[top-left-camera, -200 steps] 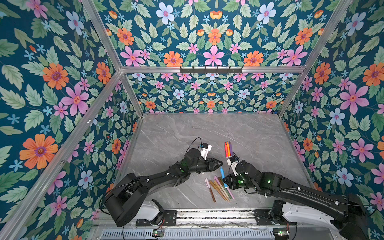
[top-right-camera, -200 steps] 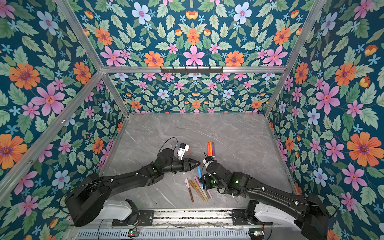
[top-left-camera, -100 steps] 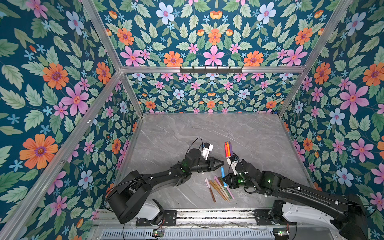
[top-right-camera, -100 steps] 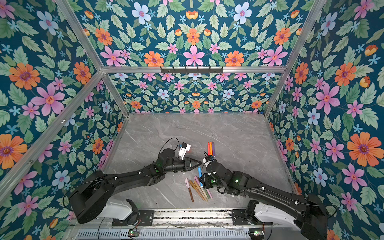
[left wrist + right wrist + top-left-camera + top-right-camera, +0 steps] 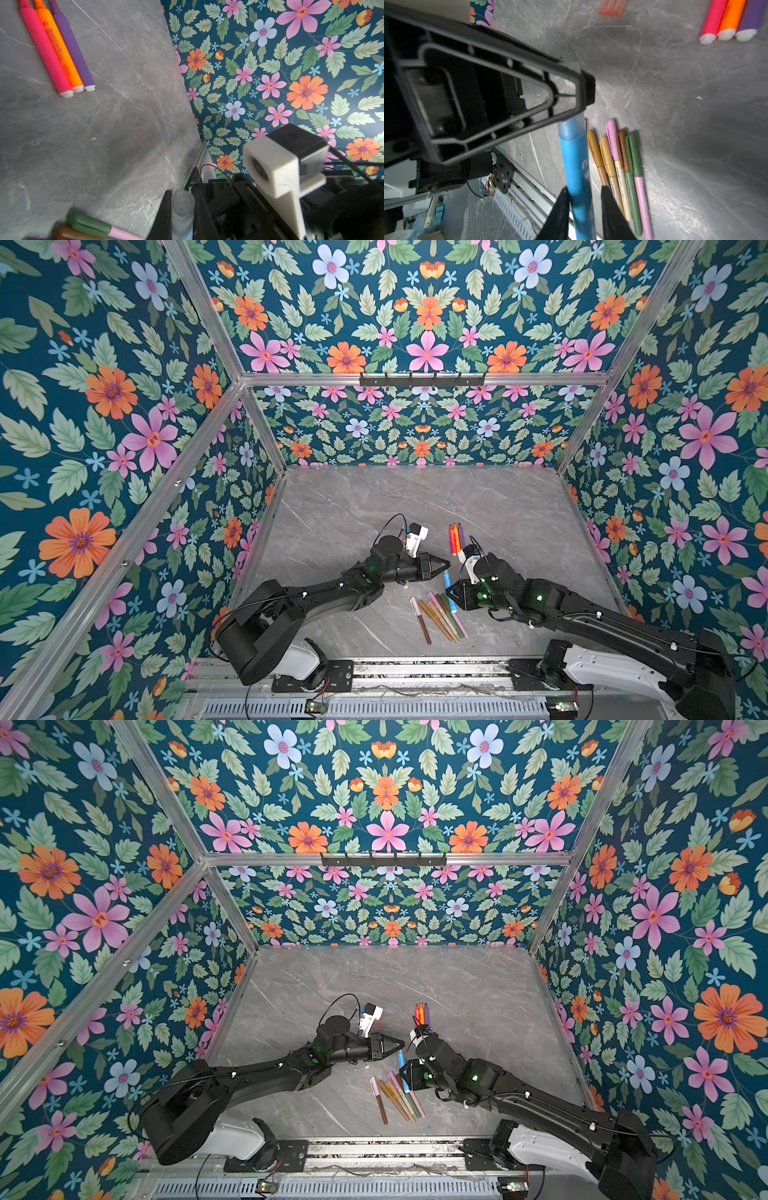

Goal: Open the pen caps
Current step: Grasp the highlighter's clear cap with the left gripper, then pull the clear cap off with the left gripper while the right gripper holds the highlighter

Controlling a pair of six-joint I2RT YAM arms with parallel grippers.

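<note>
A blue pen (image 5: 575, 158) spans between my two grippers above the table, also seen in a top view as the blue pen (image 5: 449, 585). Its frosted translucent cap (image 5: 572, 126) sits on the pen's end, and my left gripper (image 5: 182, 199) is shut on that cap (image 5: 182, 209). My right gripper (image 5: 583, 193) stands round the pen's body with its jaws parted: one finger touches the pen, the other is clear of it. In both top views the left gripper (image 5: 446, 563) (image 5: 401, 1043) points right toward the right gripper (image 5: 454, 593).
Several capped thin pens (image 5: 440, 614) lie in a row near the front edge. Three uncapped pens (image 5: 456, 537), red, orange and purple, lie farther back. Peach-orange caps (image 5: 611, 9) lie on the grey table (image 5: 519, 522). Floral walls enclose three sides.
My left gripper has closed on the blue pen's cap. The right gripper's jaws have widened round the pen's body. Both arms have stayed nearly in place.
</note>
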